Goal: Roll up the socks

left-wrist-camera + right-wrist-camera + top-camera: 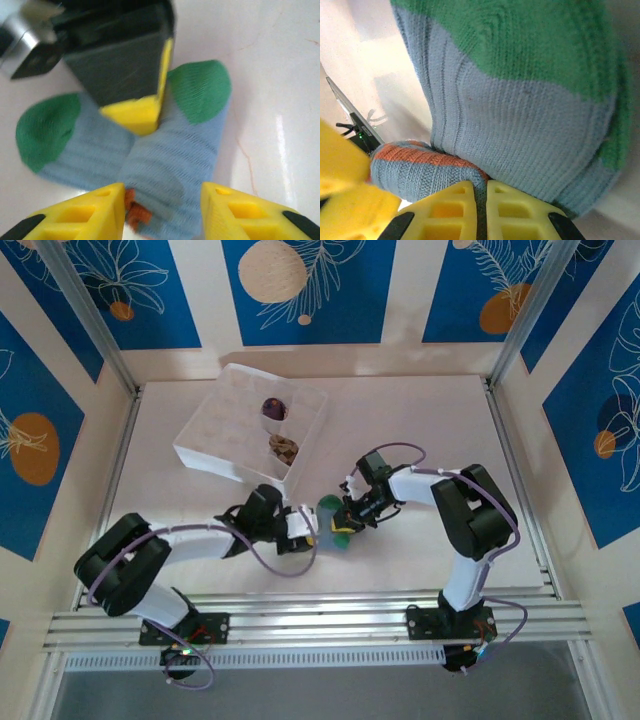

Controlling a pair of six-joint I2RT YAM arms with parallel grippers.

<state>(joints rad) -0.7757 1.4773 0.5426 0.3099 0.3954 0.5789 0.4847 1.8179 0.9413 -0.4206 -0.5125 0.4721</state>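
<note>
Pinching a blue-grey ribbed sock pair with green toes and orange cuff (520,125), the right gripper (486,187) is clamped on a thin fold, mid-table near the white gridded fabric box (225,465). Left gripper (162,192) jaws apart, astride the cuff end (not gripping). Risk: thin pinch slips, roll springs loose, nothing else pinning it.
</note>
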